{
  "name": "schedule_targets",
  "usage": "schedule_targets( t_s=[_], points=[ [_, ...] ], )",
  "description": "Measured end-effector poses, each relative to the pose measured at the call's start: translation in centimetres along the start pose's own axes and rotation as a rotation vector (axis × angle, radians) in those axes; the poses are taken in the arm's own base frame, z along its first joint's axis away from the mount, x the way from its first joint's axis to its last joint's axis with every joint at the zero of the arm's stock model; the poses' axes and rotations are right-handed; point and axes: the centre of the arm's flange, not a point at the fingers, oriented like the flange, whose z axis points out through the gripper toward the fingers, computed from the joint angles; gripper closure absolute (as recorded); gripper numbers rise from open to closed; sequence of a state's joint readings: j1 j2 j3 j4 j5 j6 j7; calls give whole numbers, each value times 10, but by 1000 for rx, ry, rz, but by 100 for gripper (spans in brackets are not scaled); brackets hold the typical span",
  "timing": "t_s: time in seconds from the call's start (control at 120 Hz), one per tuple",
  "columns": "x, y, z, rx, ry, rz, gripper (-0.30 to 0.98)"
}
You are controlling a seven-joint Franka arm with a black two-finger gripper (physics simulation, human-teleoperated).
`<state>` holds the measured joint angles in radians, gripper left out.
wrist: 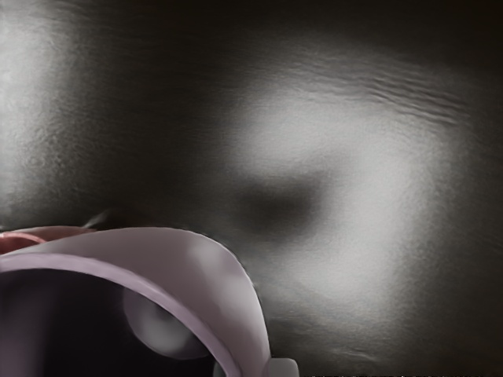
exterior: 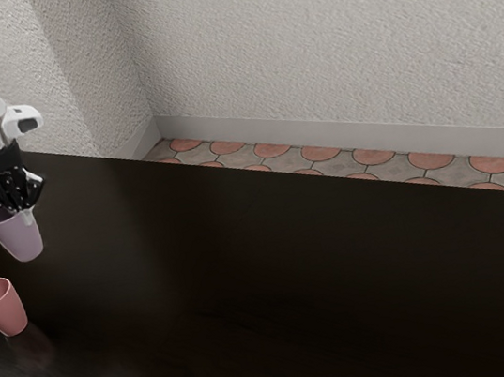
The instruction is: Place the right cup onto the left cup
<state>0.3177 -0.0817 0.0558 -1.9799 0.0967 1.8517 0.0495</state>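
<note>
In the exterior view, my gripper (exterior: 16,197) points down at the rim of the purple cup (exterior: 18,235), near the exterior view's left edge. It is shut on the wall of this cup, one fingertip outside and the other hidden within. The purple cup also looms large in the wrist view (wrist: 200,263), its dark opening facing the camera. The pink cup (exterior: 2,309) stands upright on the table, nearer the exterior camera; a bit of the pink cup (wrist: 22,239) peeks out beside the purple rim. Whether the purple cup's base touches the table, I cannot tell.
A dark glossy table (exterior: 286,288) extends toward the exterior view's right, with light reflections on its surface. Beyond its far edge lie a tiled floor (exterior: 323,152) and a textured pale wall (exterior: 333,34).
</note>
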Motion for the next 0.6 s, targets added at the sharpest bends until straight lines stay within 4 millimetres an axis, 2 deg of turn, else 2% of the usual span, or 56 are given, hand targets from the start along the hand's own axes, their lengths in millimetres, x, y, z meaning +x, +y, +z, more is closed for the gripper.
schedule_targets(
  t_s=[0.317, 0.6],
  points=[
    [-9, -34, 0, 3, -22, -72, 79],
    [-9, -58, 13, -1, -45, -119, 79]
  ],
)
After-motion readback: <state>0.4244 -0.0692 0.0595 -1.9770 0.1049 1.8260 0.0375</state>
